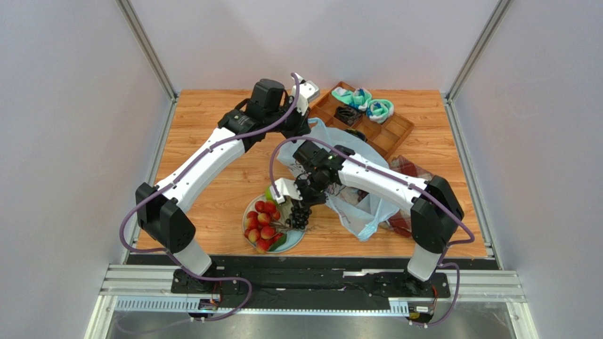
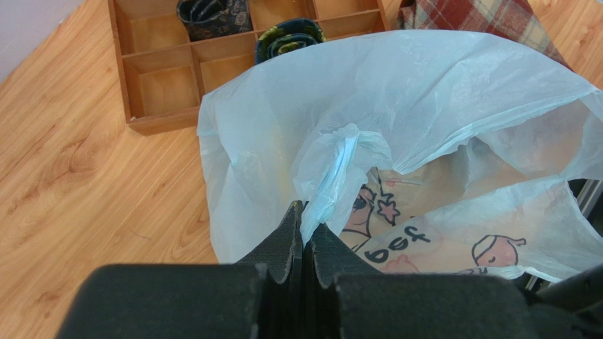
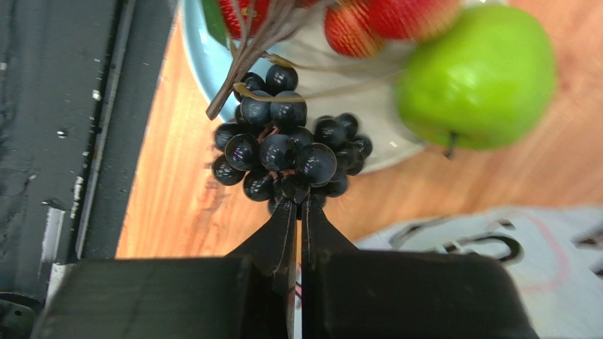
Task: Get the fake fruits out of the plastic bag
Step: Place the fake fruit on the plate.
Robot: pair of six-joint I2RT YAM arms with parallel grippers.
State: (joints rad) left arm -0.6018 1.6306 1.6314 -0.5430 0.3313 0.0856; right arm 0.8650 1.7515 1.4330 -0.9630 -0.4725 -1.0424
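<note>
Grips: left hand (image 2: 306, 233) pinched shut on a gathered fold of the plastic bag (image 2: 425, 106), apparently to steady it, and right hand (image 3: 299, 212) shut on the grape bunch (image 3: 283, 152) over the plate (image 3: 205, 70) rim at the top view's lower centre, beside the red fruits (image 3: 354, 32) and green apple (image 3: 474, 78).

Far right on the wood-grain tabletop (image 1: 212, 127): a divided wooden tray (image 1: 396, 131), set at an angle, with teal-and-white rolled socks (image 1: 380, 108) in its rear compartments and dark patterned rolled socks (image 2: 212, 15) in adjoining ones. Just beside the tray's end, a red plaid cloth (image 2: 481, 15). Nearer the front edge, centre, a pale-blue plate (image 1: 296, 240). Along that edge, a black strip (image 1: 318, 263). All around, plain grey walls (image 1: 71, 106) and aluminium corner posts (image 1: 145, 46).
</note>
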